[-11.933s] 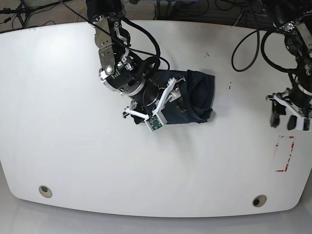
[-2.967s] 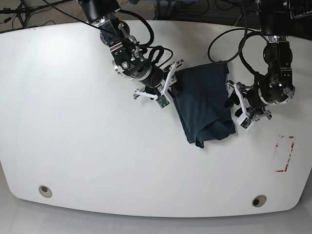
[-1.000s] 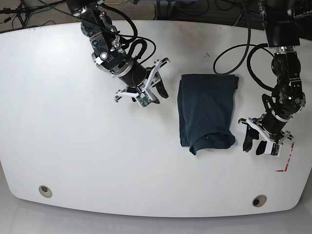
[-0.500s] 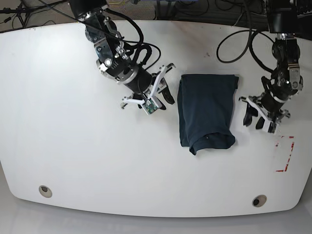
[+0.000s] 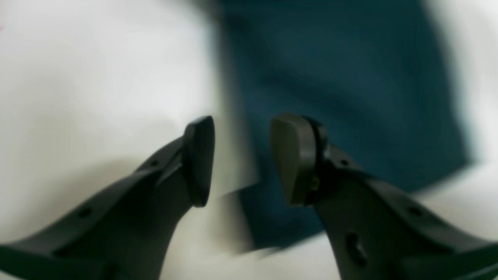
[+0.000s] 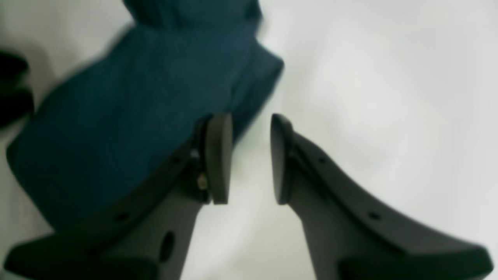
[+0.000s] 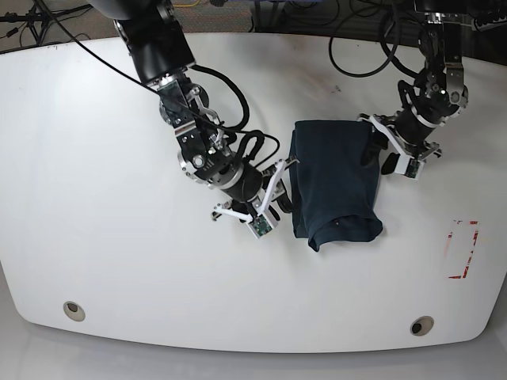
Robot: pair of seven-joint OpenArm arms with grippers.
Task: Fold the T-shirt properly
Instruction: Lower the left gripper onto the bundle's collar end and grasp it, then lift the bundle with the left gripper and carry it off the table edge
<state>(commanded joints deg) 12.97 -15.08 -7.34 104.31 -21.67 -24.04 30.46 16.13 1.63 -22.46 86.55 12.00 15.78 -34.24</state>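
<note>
Navy shirt (image 7: 333,178): long axis near-vertical in base view — rumpled flap toward the near edge
Left gripper (image 7: 383,162): fingers parted
Right gripper (image 7: 279,207): fingers parted — 0 cloth between

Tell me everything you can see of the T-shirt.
The T-shirt is plain dark navy, soft-looking cloth, folded into a rough upright rectangle on the white table. Its far edge is fairly straight; the near end flares into a rounded, loose flap. A second layer shows along one side. Neither gripper grips it, though whether either touches it is unclear.
</note>
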